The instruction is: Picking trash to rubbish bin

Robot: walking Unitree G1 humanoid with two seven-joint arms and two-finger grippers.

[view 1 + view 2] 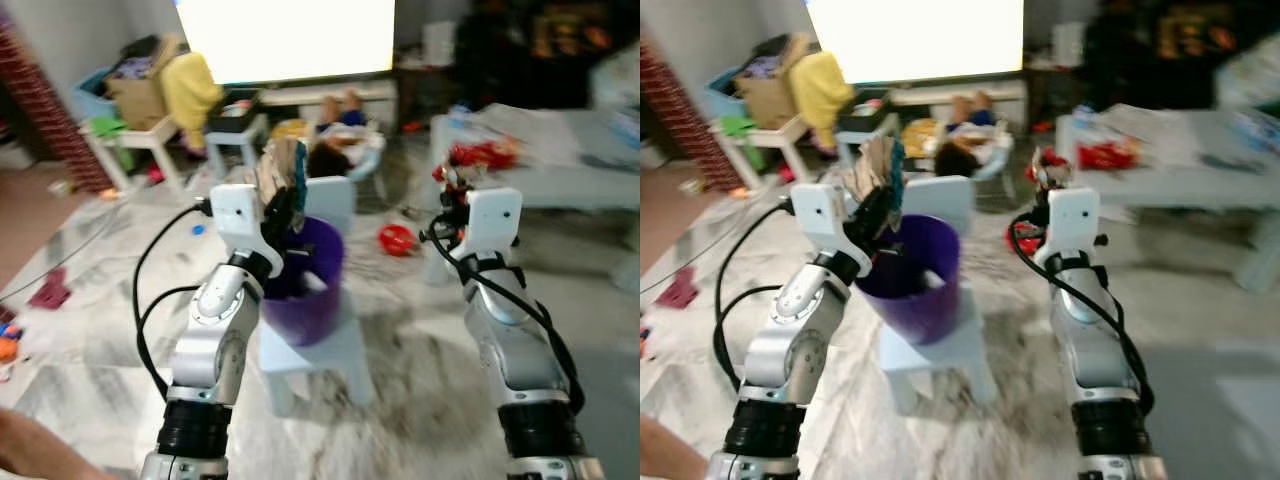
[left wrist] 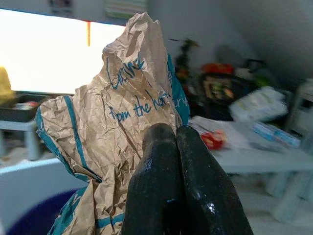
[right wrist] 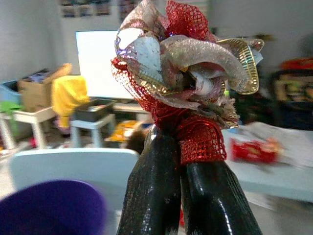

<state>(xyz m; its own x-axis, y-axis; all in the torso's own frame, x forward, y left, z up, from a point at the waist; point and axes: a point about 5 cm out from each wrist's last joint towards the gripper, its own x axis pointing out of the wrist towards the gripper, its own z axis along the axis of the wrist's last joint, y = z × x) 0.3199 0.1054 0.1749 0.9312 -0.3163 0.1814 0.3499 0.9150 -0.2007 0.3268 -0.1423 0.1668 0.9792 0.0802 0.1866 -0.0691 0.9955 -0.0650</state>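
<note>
- Left wrist view: crumpled brown paper wrapper (image 2: 115,117) clamped between left gripper (image 2: 177,134) fingers, held above the purple rubbish bin (image 1: 312,285).
- Right gripper (image 3: 178,142) pinched on red-and-gold ribbon bow (image 3: 183,63), beside the bin.
- Bin stands on a small pale chair (image 1: 330,355).

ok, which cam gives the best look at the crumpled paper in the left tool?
Left wrist view: the crumpled brown paper, with teal print, is large and sharp, pinched by the left tool. Both eye views show it small and blurred above the purple bin. The right wrist view shows the bin's rim.
</note>
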